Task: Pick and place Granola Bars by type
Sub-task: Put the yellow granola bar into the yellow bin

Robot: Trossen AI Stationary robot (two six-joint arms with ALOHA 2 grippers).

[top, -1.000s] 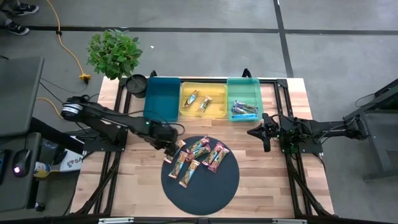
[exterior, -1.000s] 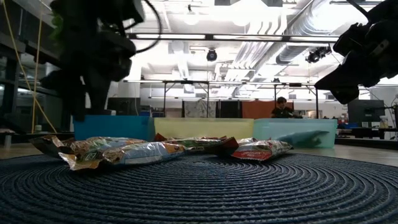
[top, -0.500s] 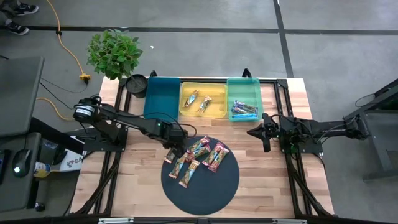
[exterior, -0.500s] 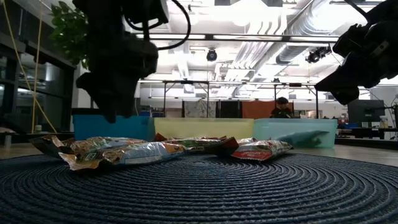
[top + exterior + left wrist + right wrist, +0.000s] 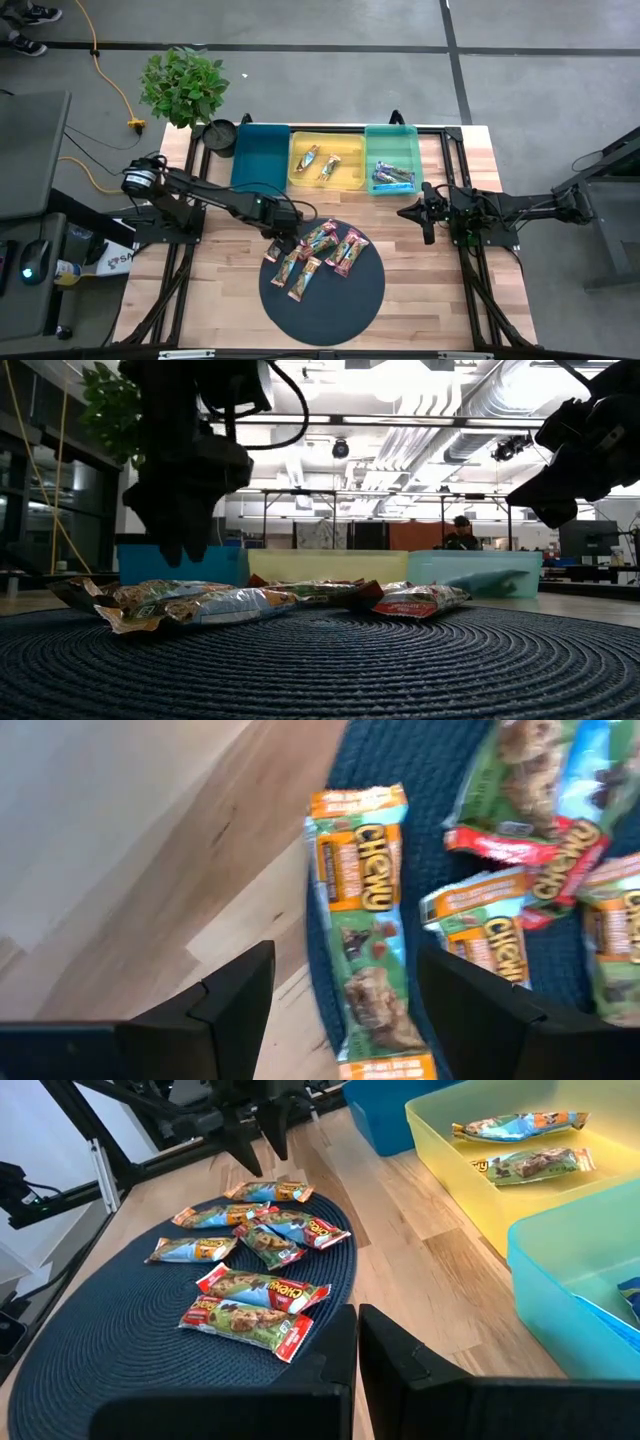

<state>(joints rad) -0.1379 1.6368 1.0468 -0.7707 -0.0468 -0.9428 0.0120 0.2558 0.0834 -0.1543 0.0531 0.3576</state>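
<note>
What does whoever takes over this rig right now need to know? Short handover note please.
Left tool: open, empty, poised over the orange bar at the mat's left edge.
Right tool: shut, empty, waiting right of the mat.
Done: two bars in the yellow tray, blue bars in the green tray.
Blue tray: nothing seen inside.
Left: about seven bars still piled on the mat, orange and red ones; sort them by type, starting with that orange bar.
</note>
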